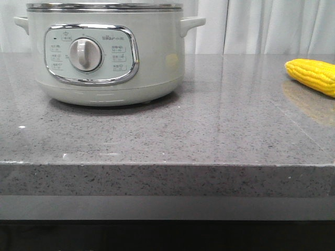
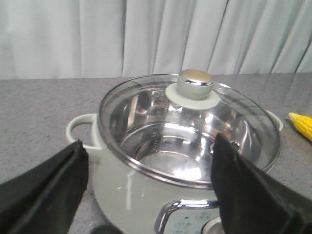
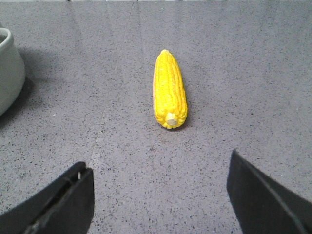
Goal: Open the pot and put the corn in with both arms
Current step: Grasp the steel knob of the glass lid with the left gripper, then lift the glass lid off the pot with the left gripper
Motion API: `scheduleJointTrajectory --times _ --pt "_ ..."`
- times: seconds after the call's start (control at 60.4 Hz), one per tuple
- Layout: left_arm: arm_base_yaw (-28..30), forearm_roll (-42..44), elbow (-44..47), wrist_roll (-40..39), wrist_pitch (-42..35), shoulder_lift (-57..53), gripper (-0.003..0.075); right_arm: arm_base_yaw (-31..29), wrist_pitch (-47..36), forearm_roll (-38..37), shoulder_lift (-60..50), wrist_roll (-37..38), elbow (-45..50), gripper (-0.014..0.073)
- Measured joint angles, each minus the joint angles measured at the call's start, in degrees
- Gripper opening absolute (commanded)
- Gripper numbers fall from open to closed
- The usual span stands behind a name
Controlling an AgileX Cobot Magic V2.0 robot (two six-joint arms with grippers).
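Speckled grey stone counter (image 1: 172, 136) fills the near part of the front view, its thick front edge closest to the camera. On its far left stands the large round pale cream-green electric pot (image 1: 107, 52), with a chrome-framed control panel (image 1: 91, 54) and round dial (image 1: 85, 54) facing forward and a small handle at each side. A clear glass lid (image 2: 190, 124) with a chrome knob (image 2: 195, 83) on a pale collar sits closed on the steel rim, so the shiny steel inner bowl shows through it. Far to the right, partly cut by the picture's edge, lies the bright yellow corn cob (image 1: 314, 75), flat on the counter and well apart from the pot; its reflection shows on the polished stone just in front of it. Pale pleated curtains (image 1: 261, 26) hang behind the counter.

Neither arm appears in the front view. In the left wrist view the left tool (image 2: 151, 190) hovers over the near side of the pot, its two black fingers (image 2: 48, 190) spread wide and holding nothing, the lid knob beyond them. In the right wrist view the right tool (image 3: 158, 195) is likewise wide open and empty, its black fingers (image 3: 58, 200) clear of the corn (image 3: 169, 90), which lies lengthwise ahead with its cut stalk end towards the tool. Bare counter lies between them, and only the pot's curved side (image 3: 9, 68) shows at one edge
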Motion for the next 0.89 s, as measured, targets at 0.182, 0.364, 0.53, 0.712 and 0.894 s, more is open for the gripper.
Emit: scheduleJointTrajectory --times 0.182,0.364,0.53,0.712,0.894 --pt "-4.49 0.0 -4.2 0.0 -4.21 8.89 0.0512 0.0 0.0 0.0 0.0 0.0 0.0 0.058" --pt "-5.55 0.0 -11.66 0.0 -5.94 18.25 0.0512 0.0 0.0 0.0 0.0 0.0 0.0 0.058" --pt "-5.55 -0.03 -18.67 0.0 -5.94 26.35 0.0512 0.0 0.0 0.0 0.0 0.0 0.0 0.058" --pt "-5.55 -0.12 -25.18 0.0 -6.99 32.91 0.0512 0.0 0.0 0.0 0.0 0.0 0.0 0.058" --pt "-5.55 -0.12 -29.81 0.0 -7.64 38.56 0.0512 0.0 0.0 0.0 0.0 0.0 0.0 0.058"
